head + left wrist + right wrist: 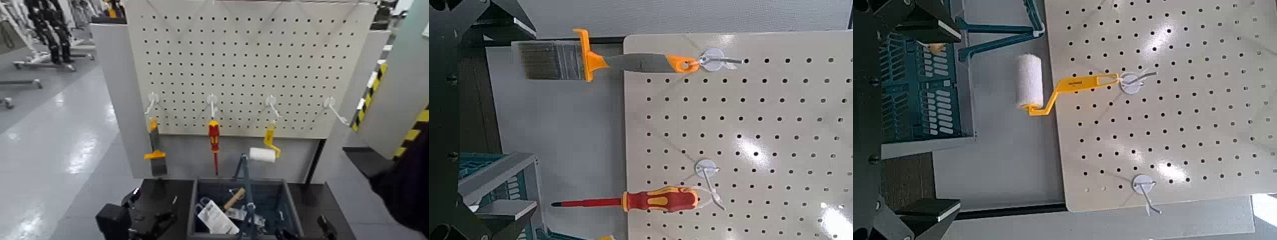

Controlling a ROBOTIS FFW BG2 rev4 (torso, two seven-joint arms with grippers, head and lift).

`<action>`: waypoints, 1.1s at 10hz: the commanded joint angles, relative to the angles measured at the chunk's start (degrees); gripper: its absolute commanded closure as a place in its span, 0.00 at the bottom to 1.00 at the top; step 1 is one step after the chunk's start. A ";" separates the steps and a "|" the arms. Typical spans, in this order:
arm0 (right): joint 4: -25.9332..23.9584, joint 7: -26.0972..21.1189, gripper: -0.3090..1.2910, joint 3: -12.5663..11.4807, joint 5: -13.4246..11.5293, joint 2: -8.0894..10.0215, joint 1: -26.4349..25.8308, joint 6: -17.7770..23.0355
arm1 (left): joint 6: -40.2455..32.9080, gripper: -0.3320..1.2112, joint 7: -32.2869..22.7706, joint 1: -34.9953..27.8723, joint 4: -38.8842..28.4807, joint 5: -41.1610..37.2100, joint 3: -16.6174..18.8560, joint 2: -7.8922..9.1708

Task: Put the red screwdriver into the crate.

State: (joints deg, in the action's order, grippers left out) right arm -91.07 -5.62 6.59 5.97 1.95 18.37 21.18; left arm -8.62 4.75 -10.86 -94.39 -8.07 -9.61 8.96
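The red screwdriver (214,142) hangs tip down from a white hook on the pegboard (255,57), second hook from the left. It also shows in the left wrist view (644,200). The crate (193,210) stands on the dark table right below it, its handle bar (246,172) rising in the middle. The crate shows in both wrist views (489,180) (918,90). My left gripper (150,217) is low, left of the crate, open and empty (524,115). My right gripper (322,226) is low, right of the crate, open and empty (933,115).
An orange-handled paintbrush (155,150) hangs left of the screwdriver and a yellow-handled paint roller (265,150) hangs right of it. The far right hook (332,108) is bare. The crate holds a wooden-handled tool (233,198) and a white packet (216,218).
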 commanded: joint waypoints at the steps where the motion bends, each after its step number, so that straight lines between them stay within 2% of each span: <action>1: 0.01 0.00 0.28 0.00 0.01 -0.02 0.00 0.00 | 0.27 0.29 0.08 0.14 0.00 0.07 0.11 0.00; 3: 0.01 0.00 0.28 0.00 0.01 -0.02 0.00 0.00 | 0.98 0.29 1.14 0.84 0.35 -0.11 0.11 0.00; 9: 0.37 0.00 0.28 0.44 0.27 0.16 -0.26 0.09 | 7.57 0.29 12.83 9.89 3.69 -1.25 0.11 -0.62; 11: 0.54 0.00 0.28 0.62 0.45 0.25 -0.44 0.26 | 9.85 0.29 14.94 13.58 5.36 -2.92 -1.82 0.53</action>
State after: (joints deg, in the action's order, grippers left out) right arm -90.58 -5.62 7.17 6.37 2.17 17.97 21.35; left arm 0.60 19.81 1.78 -89.49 -10.38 -10.74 9.08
